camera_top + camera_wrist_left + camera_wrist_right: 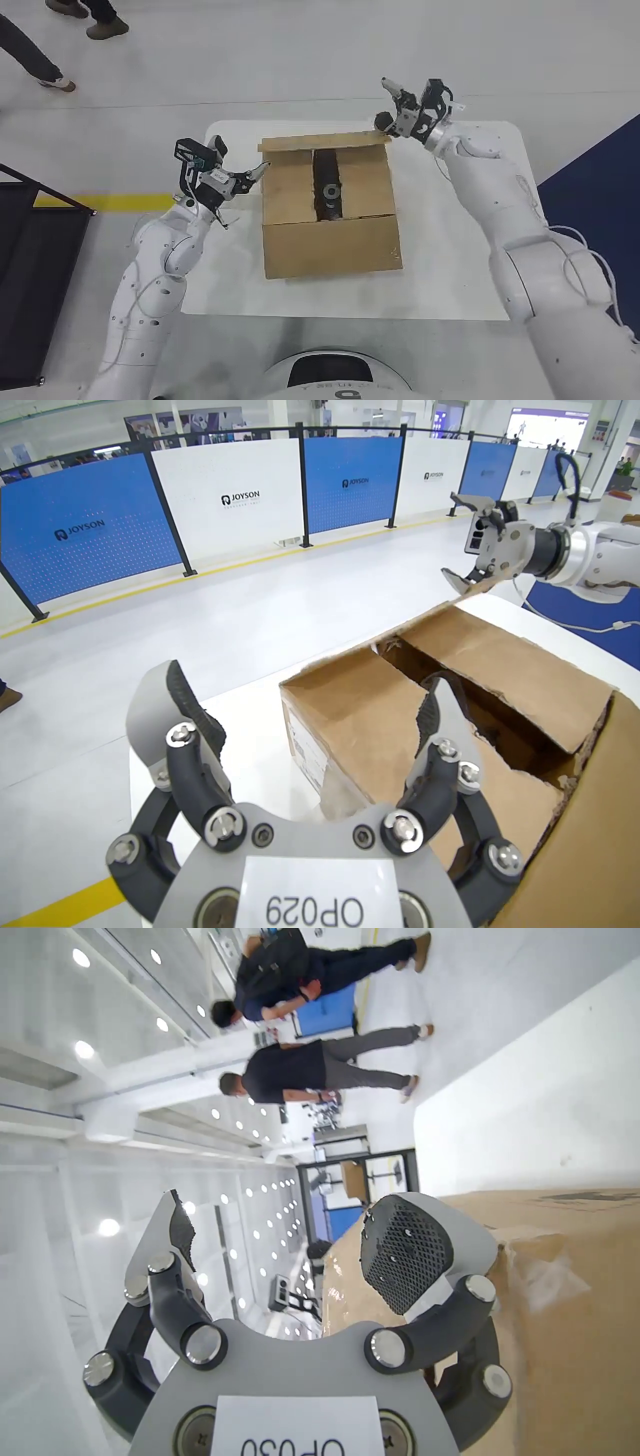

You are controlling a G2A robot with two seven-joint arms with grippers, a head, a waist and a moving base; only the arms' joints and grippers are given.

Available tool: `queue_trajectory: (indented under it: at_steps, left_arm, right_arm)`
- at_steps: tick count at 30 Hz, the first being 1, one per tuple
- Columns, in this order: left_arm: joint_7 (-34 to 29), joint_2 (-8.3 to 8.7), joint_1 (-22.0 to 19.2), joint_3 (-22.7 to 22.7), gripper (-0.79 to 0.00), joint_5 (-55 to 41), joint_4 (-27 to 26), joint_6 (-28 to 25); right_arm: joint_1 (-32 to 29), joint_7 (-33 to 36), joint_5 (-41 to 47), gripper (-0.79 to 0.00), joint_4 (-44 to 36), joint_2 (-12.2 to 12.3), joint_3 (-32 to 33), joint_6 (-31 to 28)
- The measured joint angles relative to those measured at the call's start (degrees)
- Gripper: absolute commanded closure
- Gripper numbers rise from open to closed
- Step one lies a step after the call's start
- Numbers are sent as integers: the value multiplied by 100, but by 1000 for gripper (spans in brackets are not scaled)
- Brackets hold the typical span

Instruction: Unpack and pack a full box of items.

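A white table (pixel 450 290) stands on a pale floor, with blue and white fence panels (pixel 350 485) behind. On the left, the left gripper (pixel 252 178) hangs with its fingers spread, just beside the far left corner of the cardboard box (pixel 330 240). The box sits mid-table, its top flaps parted over a dark gap (pixel 328 185). At its far right corner the right gripper (pixel 388 103) is spread wide, one finger against the corner of the raised far flap (pixel 320 143).

A fenced industrial hall; blue and white partition panels (pixel 350 480); a yellow line (pixel 110 202) on pale floor (pixel 250 600).
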Motion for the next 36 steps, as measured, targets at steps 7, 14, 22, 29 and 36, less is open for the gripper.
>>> queue_trajectory:
  at_steps: [7, 14, 22, 29, 36]
  left_arm:
    - [0, 0, 0, 0, -785, 0, 0, 0]
    - [0, 0, 0, 0, -785, 0, 0, 0]
    - [0, 0, 0, 0, -785, 0, 0, 0]
    - [0, 0, 0, 0, -785, 0, -1, 0]
    - [1014, 226, 492, -386, -785, 1802, -180, -741]
  right_arm:
    - [-14, 130, -239, -785, -158, -24, -66, -230]
    - [-58, 550, -664, -785, -442, -12, -212, -483]
    - [-120, 1019, -1000, -785, -662, 84, -236, -690]
    - [-119, 1004, -1006, -785, -664, 84, -237, -683]
    - [-119, 1004, -1006, -785, -664, 84, -237, -683]
